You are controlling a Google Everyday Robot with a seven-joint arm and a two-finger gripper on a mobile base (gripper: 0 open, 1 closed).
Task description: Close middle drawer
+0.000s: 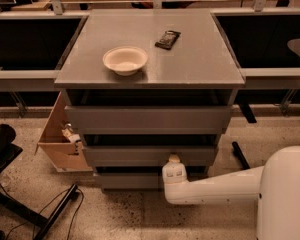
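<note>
Desk (200, 69): grey, three drawers below front edge.
Middle drawer (140, 155): second down, slightly out.
Gripper (174, 159): at that drawer's front panel, right of centre; open or closed cannot be told.
White bowl (125, 60): near front-left corner.
Dark packet (168, 39): toward back edge.

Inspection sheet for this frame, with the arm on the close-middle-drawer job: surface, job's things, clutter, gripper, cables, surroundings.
Surface: grey cabinet top holds a white bowl and a dark packet, set apart from each other.
Job's things: middle drawer, front panel below the taller top drawer, dark gap above it; whether it is fully shut cannot be told.
Clutter: open cardboard box on the floor left of the cabinet, small items inside.
Gripper: gripper at the middle drawer's front, right of centre; arm enters from the lower right.
Cables: black cables on the floor, lower left.
Surroundings: speckled floor; side benches flank the cabinet.
</note>
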